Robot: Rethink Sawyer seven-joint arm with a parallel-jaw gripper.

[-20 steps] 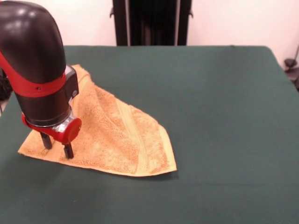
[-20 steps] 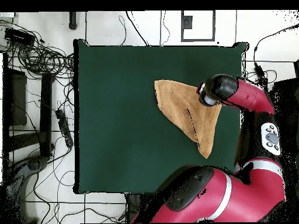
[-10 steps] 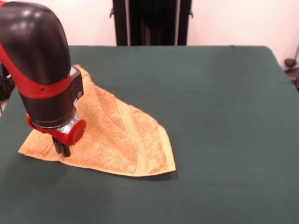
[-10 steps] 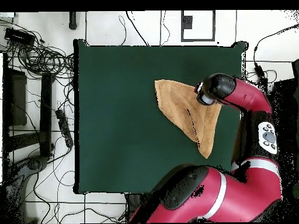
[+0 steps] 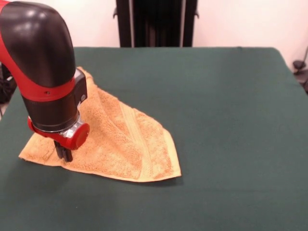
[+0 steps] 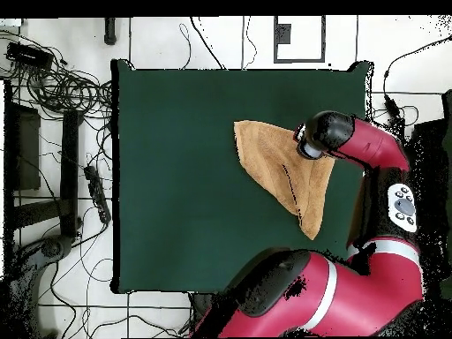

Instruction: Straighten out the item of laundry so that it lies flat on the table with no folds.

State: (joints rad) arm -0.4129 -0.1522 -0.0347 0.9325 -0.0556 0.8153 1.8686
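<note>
The item of laundry (image 5: 120,137) is an orange-tan terry washcloth, folded over into a rough triangle on the left part of the green table (image 5: 221,120). Woven bands run along its right side toward the front corner. My gripper (image 5: 63,154) stands straight down on the cloth's front left corner, its fingers pinched together on the fabric. In the overhead view the washcloth (image 6: 278,168) lies at the table's (image 6: 177,177) right side, and the arm's wrist hides the gripper itself there.
A black stand (image 5: 156,23) rises behind the table's far edge. Cables and gear (image 6: 53,97) lie on the floor left of the table in the overhead view. The cloth's left corner lies close to the table's edge.
The fingers stood apart on the cloth a second ago and have since closed together on it. The wrist shifted slightly toward the cloth's middle.
</note>
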